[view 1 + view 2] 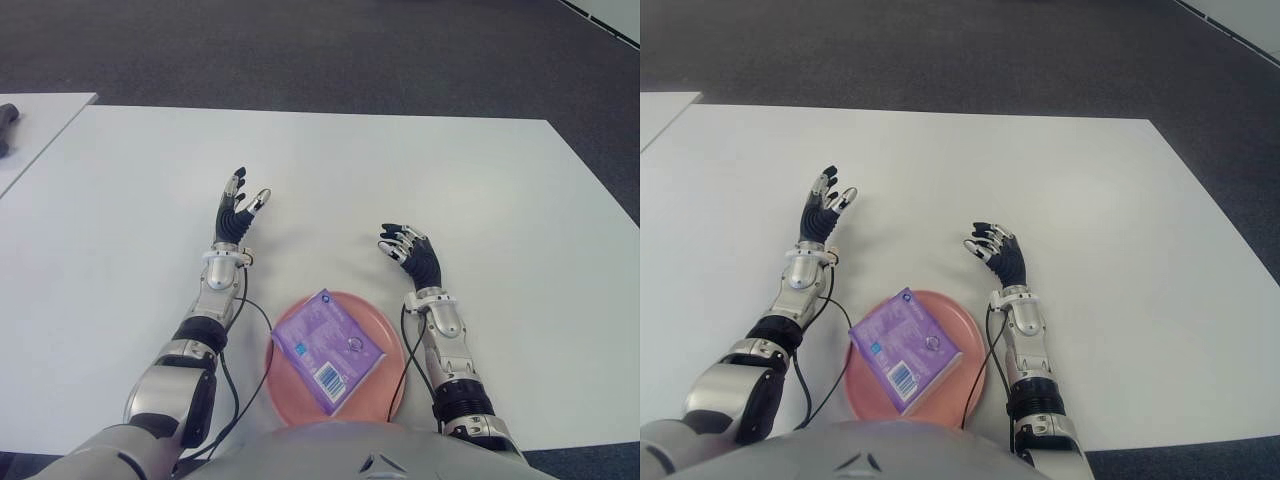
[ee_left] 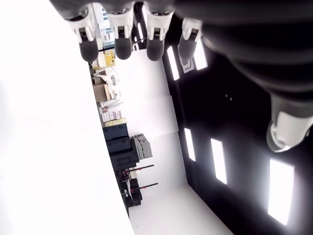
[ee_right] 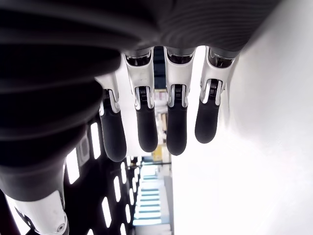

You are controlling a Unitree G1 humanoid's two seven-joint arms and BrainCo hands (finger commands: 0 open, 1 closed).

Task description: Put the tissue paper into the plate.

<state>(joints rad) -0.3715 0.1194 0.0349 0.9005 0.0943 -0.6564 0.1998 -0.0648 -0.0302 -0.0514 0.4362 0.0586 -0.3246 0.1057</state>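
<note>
One purple tissue paper pack (image 1: 329,349) lies inside one pink plate (image 1: 385,328) at the near edge of the white surface (image 1: 480,190), which stands on dark carpet (image 1: 300,50), with the left hand (image 1: 238,213) and right hand (image 1: 408,250) flanking the plate, fingers spread, holding nothing.

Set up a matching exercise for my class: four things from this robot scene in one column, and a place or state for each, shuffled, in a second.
1. tissue pack
2. plate
3. left hand
4. right hand

A. pink, at the table's near edge
B. open, empty, right of the plate
C. purple, lying in the plate
D. open, empty, left of the plate

Pairs: 1-C, 2-A, 3-D, 4-B
</note>
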